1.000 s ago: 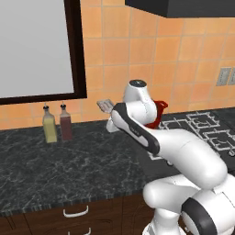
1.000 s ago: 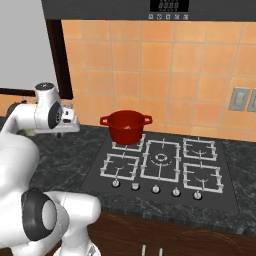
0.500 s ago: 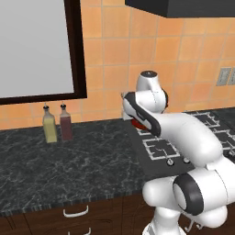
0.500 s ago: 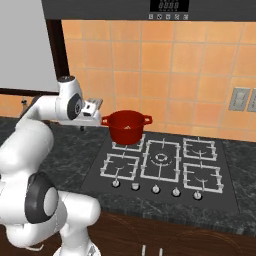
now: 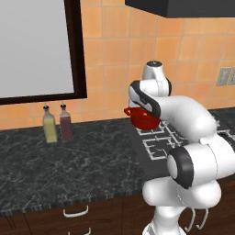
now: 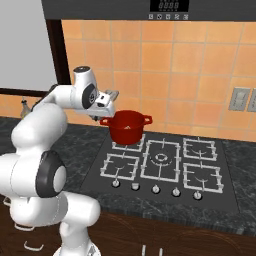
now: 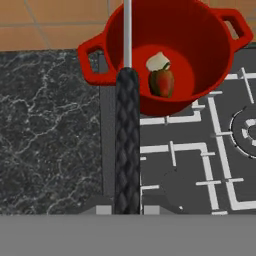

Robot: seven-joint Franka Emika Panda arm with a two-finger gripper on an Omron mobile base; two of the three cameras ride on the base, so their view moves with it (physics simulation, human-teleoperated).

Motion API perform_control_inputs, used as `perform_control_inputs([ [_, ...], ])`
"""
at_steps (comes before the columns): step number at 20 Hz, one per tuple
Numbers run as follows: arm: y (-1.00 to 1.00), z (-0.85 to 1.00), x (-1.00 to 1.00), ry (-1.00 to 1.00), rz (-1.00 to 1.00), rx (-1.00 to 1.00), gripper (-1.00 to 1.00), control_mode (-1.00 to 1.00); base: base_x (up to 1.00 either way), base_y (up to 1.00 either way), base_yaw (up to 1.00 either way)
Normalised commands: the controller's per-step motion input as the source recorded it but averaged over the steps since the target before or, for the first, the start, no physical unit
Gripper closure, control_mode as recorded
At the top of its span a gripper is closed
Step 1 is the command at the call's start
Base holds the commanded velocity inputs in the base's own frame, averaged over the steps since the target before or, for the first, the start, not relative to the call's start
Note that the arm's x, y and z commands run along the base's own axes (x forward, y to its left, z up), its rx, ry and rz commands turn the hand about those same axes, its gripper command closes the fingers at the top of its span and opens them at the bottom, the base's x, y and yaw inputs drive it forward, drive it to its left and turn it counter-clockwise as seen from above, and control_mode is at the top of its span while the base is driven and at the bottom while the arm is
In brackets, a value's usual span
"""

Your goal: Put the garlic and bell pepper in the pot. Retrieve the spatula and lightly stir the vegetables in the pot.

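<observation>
Ahead, we saw our end effector point(image 7: 127, 207) pinching the spatula point(image 7: 127, 145), handle aimed lengthwise toward the pot point(image 7: 200, 45) beyond.

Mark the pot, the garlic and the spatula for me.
pot point(image 7: 150, 30): hand view, on its red inner back wall.
garlic point(image 7: 157, 62): hand view, on the pale lump's top.
spatula point(image 7: 127, 145): hand view, on the dark handle's middle.

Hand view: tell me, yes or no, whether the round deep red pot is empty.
No. The red pot holds the pale garlic and a red-green bell pepper on its bottom.
</observation>
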Motion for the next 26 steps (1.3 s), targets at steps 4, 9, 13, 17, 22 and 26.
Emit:
perform_control_inputs([
  [4,-0.57,0.33,0.18,0.00,0.00,0.00,1.00,-1.00,0.00,0.00,0.00],
  [9,-0.34,0.05,0.00,0.00,0.00,0.01,1.00,-1.00,0.00,0.00,0.00],
  [13,-0.03,0.00,0.00,0.00,0.00,0.00,1.00,-1.00,0.00,0.00,0.00],
  [17,-0.57,0.00,0.47,0.00,-0.02,-0.03,1.00,-1.00,0.00,0.00,0.00],
  [22,-0.68,0.00,0.48,0.04,0.05,0.00,1.00,-1.00,0.00,0.00,0.00],
  [26,-0.03,0.00,0.00,0.00,0.02,0.00,1.00,-1.00,0.00,0.00,0.00],
])
